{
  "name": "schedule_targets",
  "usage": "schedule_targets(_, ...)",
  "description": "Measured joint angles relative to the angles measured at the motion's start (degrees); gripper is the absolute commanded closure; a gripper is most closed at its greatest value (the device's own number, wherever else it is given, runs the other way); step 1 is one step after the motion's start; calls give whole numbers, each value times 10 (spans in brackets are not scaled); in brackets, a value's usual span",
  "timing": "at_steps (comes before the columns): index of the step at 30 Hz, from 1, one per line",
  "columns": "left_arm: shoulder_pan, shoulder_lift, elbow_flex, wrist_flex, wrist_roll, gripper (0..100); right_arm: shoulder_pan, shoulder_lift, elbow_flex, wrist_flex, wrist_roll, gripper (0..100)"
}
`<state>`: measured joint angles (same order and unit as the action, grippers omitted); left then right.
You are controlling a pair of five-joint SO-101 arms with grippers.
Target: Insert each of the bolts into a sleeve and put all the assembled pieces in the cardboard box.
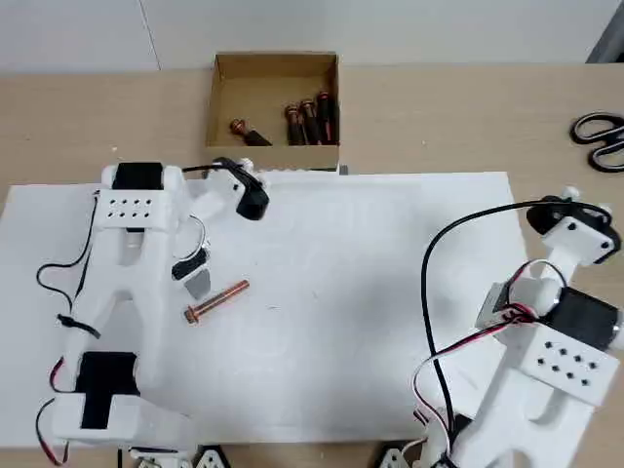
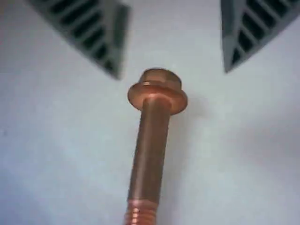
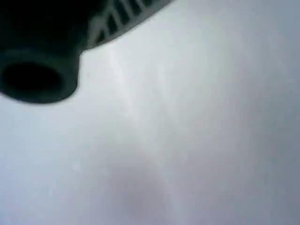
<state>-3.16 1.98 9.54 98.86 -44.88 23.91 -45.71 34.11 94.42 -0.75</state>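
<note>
left wrist view: my left gripper [image 2: 171,68] is released, jaws spread wide, hovering low over the last loose bolt [image 2: 150,154]. the bolt head sits just short of the gap between my fingertips, shank running back toward my wrist, lying flat and untouched, nothing clamped yet.

my right gripper [image 3: 89,35] looks clenched on a black sleeve [image 3: 40,77]. the open end of the sleeve shows just beside my ribbed finger, and it is held up off the surface, well apart from the bolt.

progress: the cardboard box [image 1: 222,97] sits beyond my left gripper, past the far edge of the sheet. several assembled pieces [image 1: 307,122] are already lying inside, mostly bunched at one side. exact count is hard to tell.

i judge this the last pair, so most of the task is done. what's left: grab the bolt, push it into the sleeve, drop the piece in the box.

surface: a white sheet [image 1: 370,292] covers a wooden table [image 1: 439,117], and both my arms stand at its near edge. scissors [image 1: 600,136] lie on the bare wood out past my right gripper. a plain pale wall runs behind the table.
</note>
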Motion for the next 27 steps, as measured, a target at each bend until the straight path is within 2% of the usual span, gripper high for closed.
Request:
schedule_targets(13,18,112,-1,0,-33,835,0,0,0,0,0,995)
schedule_targets(22,21,128,-4,-34,-33,848,0,0,0,0,0,995)
schedule_targets(27,21,179,-8,-44,-42,871,0,0,0,0,0,995)
